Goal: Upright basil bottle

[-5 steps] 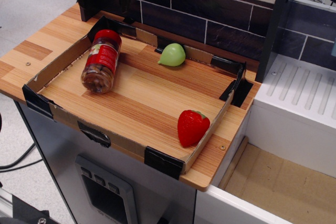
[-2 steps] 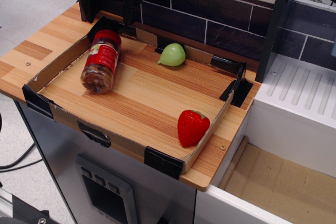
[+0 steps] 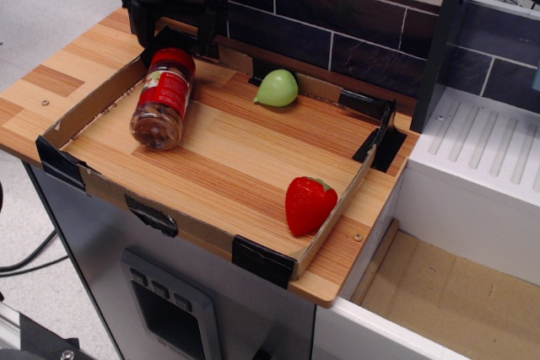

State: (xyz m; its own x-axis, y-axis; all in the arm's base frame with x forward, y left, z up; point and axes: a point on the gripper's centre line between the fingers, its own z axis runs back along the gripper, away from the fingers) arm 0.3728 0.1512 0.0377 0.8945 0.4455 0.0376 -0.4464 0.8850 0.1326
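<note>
Near right, a strawberry toy (image 3: 309, 205) sits against the right wall of a shallow cardboard tray (image 3: 84, 177) on the wooden worktop (image 3: 52, 79). It is well clear of the work.

Mid left, the basil bottle (image 3: 164, 98) lies on its side in the tray, red cap toward the far corner, base toward the near side.

Risk: it is round, so an off-centre pinch would likely send it rolling or skidding. The cap lies close to the far tray wall, which could snag a finger.

Far centre, a green pear toy (image 3: 278, 88) rests by the back wall.

Far left, the gripper (image 3: 175, 29) hangs just above the cap end, its two dark fingers pointing down and spread wide, holding nothing.
</note>
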